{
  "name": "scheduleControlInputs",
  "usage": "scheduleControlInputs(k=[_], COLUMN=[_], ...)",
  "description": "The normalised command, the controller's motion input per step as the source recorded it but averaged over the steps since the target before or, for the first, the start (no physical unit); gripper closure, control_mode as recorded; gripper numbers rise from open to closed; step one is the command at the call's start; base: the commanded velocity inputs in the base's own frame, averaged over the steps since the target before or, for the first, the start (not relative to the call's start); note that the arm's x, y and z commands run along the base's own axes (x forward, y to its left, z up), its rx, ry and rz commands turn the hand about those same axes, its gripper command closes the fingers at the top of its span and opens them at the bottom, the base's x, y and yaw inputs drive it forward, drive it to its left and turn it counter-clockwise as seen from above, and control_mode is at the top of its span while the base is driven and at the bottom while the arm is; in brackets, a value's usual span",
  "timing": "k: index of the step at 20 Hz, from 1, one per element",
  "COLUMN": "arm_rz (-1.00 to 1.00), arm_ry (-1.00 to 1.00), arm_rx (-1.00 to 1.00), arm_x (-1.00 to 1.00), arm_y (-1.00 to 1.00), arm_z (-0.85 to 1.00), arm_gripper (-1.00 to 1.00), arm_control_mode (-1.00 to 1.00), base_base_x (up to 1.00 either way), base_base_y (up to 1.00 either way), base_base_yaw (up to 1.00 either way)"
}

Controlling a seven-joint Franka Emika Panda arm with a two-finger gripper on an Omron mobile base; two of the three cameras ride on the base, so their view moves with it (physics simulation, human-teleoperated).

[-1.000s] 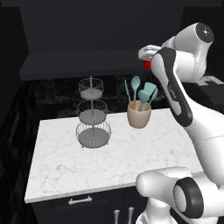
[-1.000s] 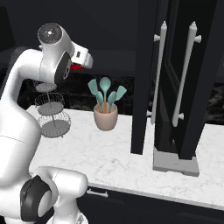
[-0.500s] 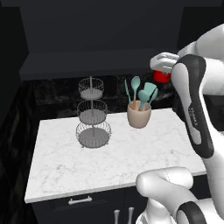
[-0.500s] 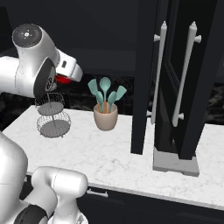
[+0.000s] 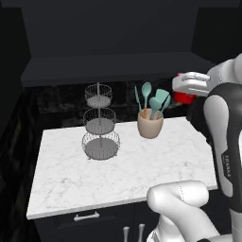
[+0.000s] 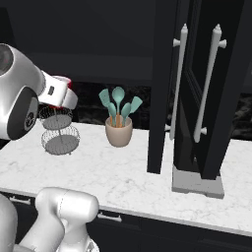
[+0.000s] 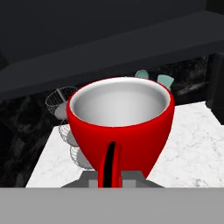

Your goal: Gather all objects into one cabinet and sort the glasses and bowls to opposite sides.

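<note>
With its jaws clamped on the handle of a red cup (image 7: pixel 120 124), the gripper (image 7: pixel 111 175) held it high above the counter (image 5: pixel 118 175), and carrying it level toward the cabinet (image 6: pixel 197 88), clear of the utensil pot (image 6: pixel 118 132), seemed wise.

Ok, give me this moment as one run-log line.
gripper: shut on red cup | cup: upright, carried above marble counter | utensil pot, wire stand: on counter | cabinet door: open

Arm (image 5: pixel 222 142) was glossy white with dark grey joint sections; small light lettering ran along one forearm link. Rounded white base housing (image 5: pixel 182 208).
</note>
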Motion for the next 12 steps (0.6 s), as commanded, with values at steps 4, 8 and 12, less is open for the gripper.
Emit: scheduleControlInputs(k=[4,8,12], arm_rz=[0.0,0.0,0.0], arm_ry=[-0.01,0.0,0.0], arm_rx=[0.0,0.0,0.0], arm_x=[-0.26,-0.18,0.0], arm_y=[0.16,0.21,0.0], arm_z=[0.0,0.0,0.0], arm_gripper=[1.0,1.0,1.0], arm_control_mode=[-1.0,-1.0,1.0], base_base_x=[0.0,0.0,-0.88], base_base_y=[0.0,0.0,0.03], base_base_yaw=[0.0,0.0,0.0])
